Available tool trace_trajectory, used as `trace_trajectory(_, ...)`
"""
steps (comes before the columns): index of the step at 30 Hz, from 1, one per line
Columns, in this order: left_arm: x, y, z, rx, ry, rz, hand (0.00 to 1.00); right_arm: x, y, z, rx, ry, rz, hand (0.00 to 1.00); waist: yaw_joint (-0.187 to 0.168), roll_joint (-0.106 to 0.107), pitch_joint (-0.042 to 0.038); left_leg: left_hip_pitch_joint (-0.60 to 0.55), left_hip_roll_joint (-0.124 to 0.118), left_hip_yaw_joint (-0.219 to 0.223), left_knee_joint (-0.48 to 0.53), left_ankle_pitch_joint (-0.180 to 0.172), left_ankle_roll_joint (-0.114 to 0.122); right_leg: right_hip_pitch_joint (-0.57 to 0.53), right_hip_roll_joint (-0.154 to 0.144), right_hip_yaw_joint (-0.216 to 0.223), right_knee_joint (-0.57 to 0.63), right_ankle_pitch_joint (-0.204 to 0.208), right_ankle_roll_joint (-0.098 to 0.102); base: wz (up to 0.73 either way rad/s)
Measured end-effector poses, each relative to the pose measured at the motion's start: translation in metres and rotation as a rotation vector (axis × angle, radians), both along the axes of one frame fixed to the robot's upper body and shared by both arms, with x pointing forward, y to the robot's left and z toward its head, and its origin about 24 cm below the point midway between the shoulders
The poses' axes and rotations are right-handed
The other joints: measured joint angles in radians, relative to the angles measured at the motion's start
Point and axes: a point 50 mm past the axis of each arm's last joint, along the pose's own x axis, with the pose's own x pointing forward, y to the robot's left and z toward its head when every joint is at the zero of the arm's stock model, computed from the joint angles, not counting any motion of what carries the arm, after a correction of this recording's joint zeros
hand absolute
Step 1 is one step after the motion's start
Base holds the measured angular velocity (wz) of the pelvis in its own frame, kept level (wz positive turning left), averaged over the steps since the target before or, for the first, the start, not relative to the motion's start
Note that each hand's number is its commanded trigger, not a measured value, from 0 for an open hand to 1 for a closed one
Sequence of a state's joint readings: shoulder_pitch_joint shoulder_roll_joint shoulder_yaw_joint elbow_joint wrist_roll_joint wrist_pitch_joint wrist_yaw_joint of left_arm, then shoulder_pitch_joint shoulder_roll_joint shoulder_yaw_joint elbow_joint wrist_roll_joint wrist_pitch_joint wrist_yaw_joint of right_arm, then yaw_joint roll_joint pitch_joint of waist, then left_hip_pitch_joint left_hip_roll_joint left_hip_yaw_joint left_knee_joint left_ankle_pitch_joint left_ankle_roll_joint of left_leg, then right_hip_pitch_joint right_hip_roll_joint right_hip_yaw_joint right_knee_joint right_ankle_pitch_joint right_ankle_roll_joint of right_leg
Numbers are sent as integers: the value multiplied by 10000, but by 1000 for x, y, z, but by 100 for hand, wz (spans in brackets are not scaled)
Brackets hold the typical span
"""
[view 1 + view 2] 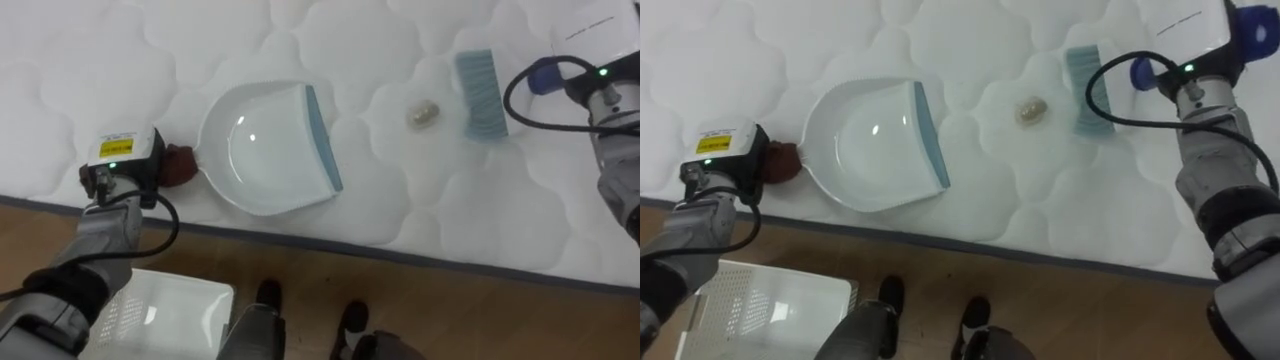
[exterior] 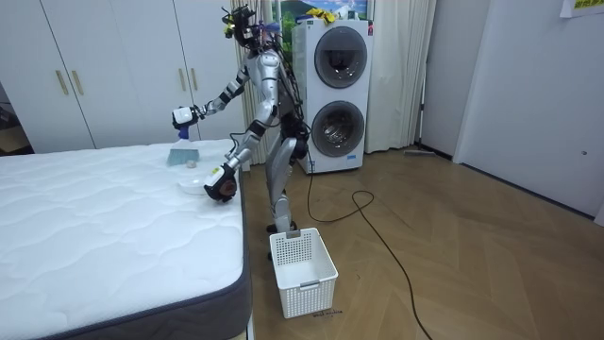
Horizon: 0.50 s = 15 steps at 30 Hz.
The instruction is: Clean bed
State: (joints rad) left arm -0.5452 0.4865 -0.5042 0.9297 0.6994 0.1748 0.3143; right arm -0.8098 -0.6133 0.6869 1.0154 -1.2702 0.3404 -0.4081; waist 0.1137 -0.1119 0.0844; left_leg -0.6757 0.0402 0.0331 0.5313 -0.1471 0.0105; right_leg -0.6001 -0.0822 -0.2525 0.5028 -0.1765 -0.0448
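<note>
1. The robot is seen standing on a wooden floor (image 2: 453, 236) at the long edge of a white quilted mattress (image 1: 120, 60), leaning fwd over it.
2. A white rounded plastic dustpan w/ a grey-blue rubber lip (image 1: 265, 150) lies flat on the mattress near the edge, lip turned to the robot's right.
3. The left hand (image 2: 219, 187) is placed at the dustpan's rear end, touching it. Fingers are mostly covered by the wrist box, but they are shut.
4. A small crumpled beige scrap (image 1: 424, 114) lies on the mattress between the dustpan lip and a light-blue bristled brush (image 1: 481, 95), apart from both.
5. The right hand (image 2: 182, 117) is held raised above the bed, over the brush. Fingers are shut, but whether the brush is gripped can't be told.
6. A white perforated plastic basket (image 2: 302, 269) is set on the floor by the robot's feet, beside the bed.
</note>
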Motion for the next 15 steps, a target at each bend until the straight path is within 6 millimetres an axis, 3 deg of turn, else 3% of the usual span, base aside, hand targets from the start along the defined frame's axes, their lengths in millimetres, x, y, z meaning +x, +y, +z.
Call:
trace_trajectory(9,1,0,1,-150,104,13,100,2,13,3,-91,25,437,100,25,0,-1,-3,-9,-6,-41,1,2,10,-8,-30,-6,4,6,0)
trace_trajectory(15,-3,-2,-3,-267,153,-45,100,-2,18,-8,142,428,631,100,41,2,-3,141,-21,-51,-108,1,0,147,-19,-87,-24,34,13,1)
